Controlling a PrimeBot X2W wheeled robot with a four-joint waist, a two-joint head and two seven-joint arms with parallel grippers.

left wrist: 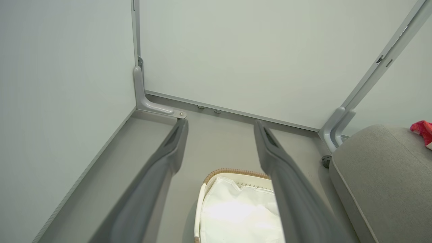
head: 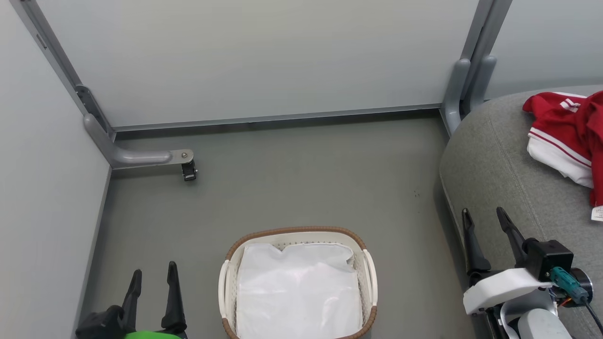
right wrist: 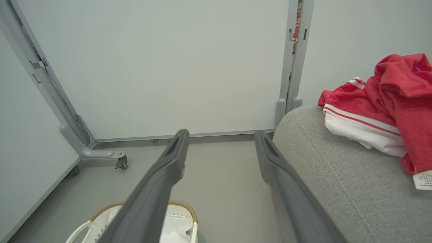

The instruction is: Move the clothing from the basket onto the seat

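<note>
The red clothing (head: 572, 134) with white panels and stripe trim lies heaped on the grey seat (head: 499, 174) at the right; it also shows in the right wrist view as clothing (right wrist: 381, 108) on the seat (right wrist: 337, 175). On the floor in the middle stands the basket (head: 370, 268), holding just its white cloth liner (head: 297, 292). My left gripper (head: 153, 278) hangs open at the lower left, beside the basket. Over the seat's front edge my right gripper (head: 485, 216) is open, with nothing between its fingers.
Pale partition walls (head: 264, 56) close the floor at the back and left. A grey bracket foot with a small castor (head: 188, 169) stands on the floor at the back left. Another grey post foot (head: 457, 94) rises by the seat's far corner.
</note>
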